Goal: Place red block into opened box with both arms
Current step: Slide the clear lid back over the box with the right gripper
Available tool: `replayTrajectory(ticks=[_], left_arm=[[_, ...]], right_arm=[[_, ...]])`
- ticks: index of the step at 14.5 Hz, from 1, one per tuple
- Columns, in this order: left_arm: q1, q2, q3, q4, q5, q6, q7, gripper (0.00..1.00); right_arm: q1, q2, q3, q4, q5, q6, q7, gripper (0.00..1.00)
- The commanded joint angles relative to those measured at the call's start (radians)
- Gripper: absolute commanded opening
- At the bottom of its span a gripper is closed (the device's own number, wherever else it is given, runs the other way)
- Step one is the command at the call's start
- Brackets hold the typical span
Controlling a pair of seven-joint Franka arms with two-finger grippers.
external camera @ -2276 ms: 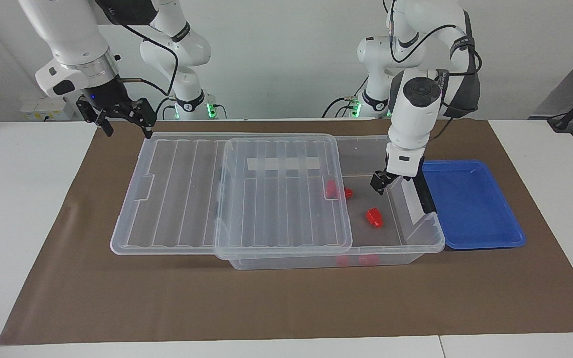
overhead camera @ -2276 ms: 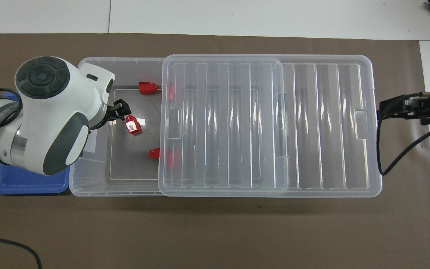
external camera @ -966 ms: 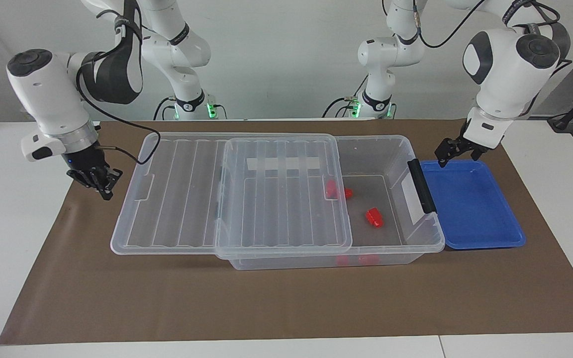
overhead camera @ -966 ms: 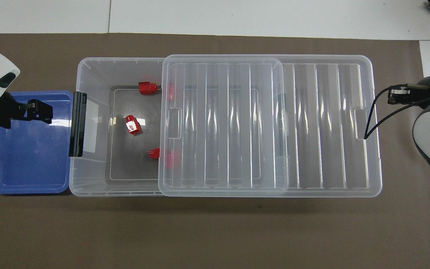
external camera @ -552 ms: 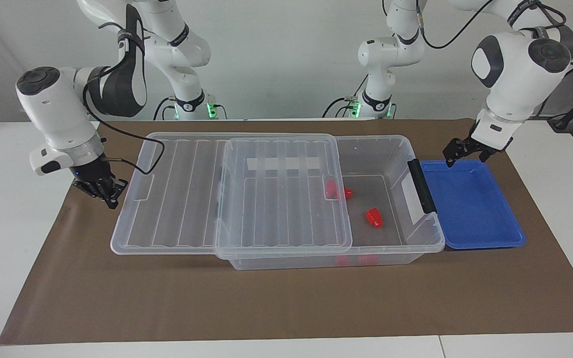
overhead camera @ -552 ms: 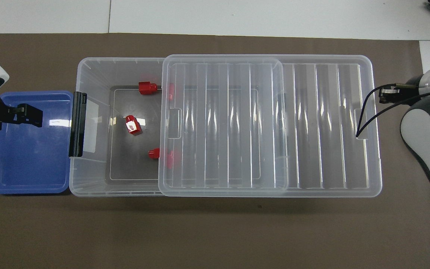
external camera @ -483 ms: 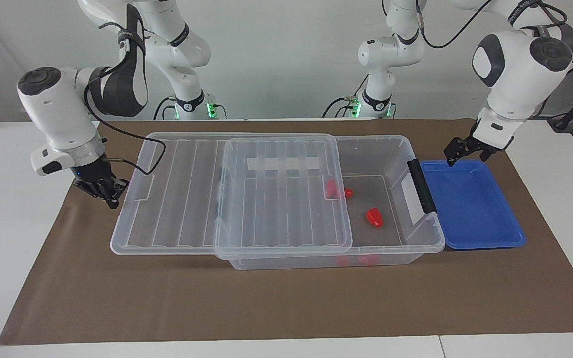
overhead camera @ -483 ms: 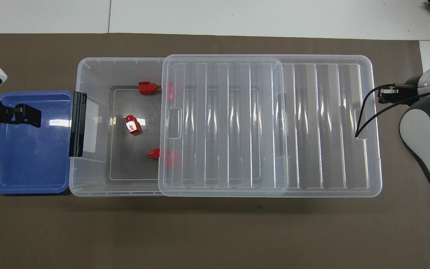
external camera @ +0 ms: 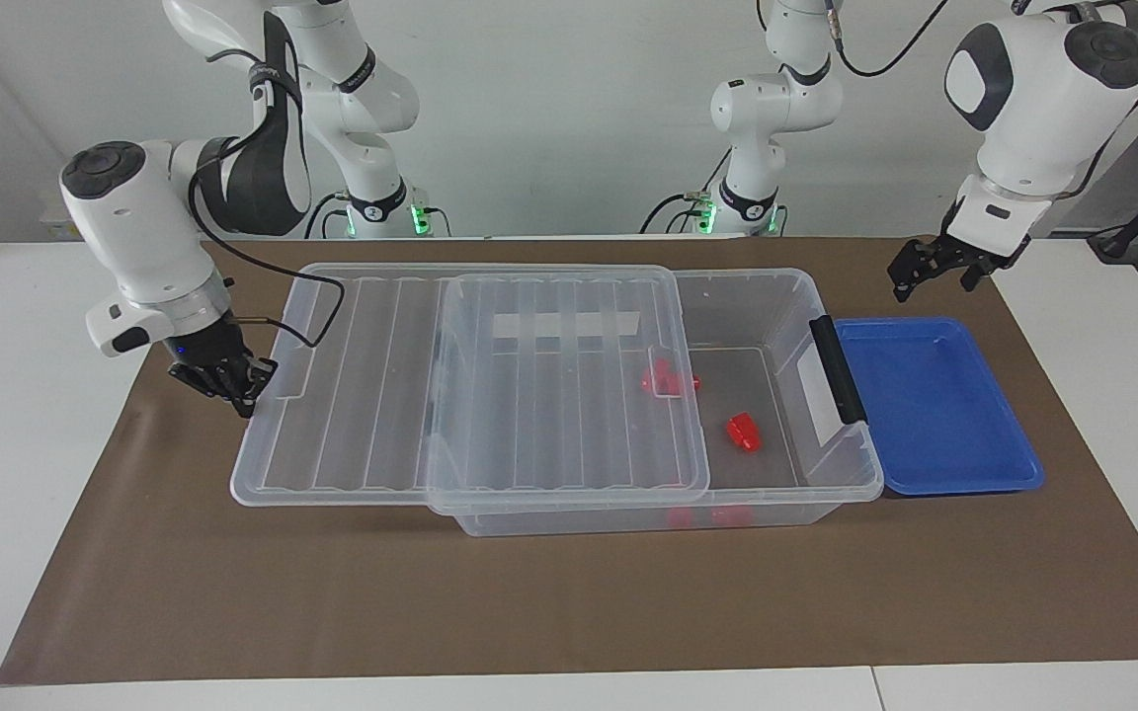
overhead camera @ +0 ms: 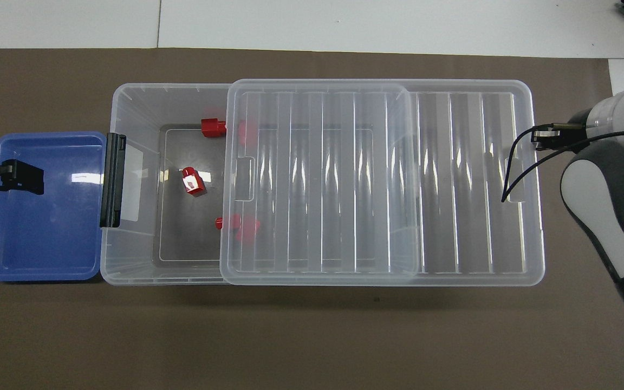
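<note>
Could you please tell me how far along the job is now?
Done: a red block lies in the box, and the left gripper hangs open and empty over the blue tray. In hand: the shut right gripper sits at the end of the lid. Left: probably closing the lid, which covers the box only partly.

One camera sits high across the table (external camera: pixel 569 612), facing the robots' bases at a moderate distance; the other hangs above the robots' end, looking steeply down and closer in. Both share the box (external camera: pixel 776 296) (overhead camera: pixel 133 108) and the table's middle, half a turn apart
</note>
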Motion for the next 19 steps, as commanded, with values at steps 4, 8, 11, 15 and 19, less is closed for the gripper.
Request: replayTrajectory(ticks=[4, 8, 11, 15, 19], left_arm=[[-0.007, -0.023, 0.004, -0.014, -0.016, -0.01, 0.018, 1.0], [-0.007, -0.024, 0.003, -0.012, -0.016, -0.012, 0.069, 1.0], [-0.007, -0.024, 0.0, -0.015, -0.018, -0.013, 0.072, 1.0], [-0.006, -0.026, 0.004, -0.015, -0.019, -0.01, 0.095, 1.0], [-0.007, -0.032, 0.004, -0.024, -0.025, -0.001, 0.093, 1.0]], right_arm=[[0.055, -0.001, 0.021, -0.004, 0.024, -0.017, -0.025, 0.0], [0.124, -0.006, 0.021, -0.015, 0.026, -0.017, -0.018, 0.0], [0.156, -0.009, 0.022, -0.02, 0.026, -0.022, -0.019, 0.0], [0.21, -0.01, 0.021, -0.021, 0.024, -0.02, -0.018, 0.0], [0.239, -0.01, 0.022, -0.02, 0.026, -0.02, -0.013, 0.0]])
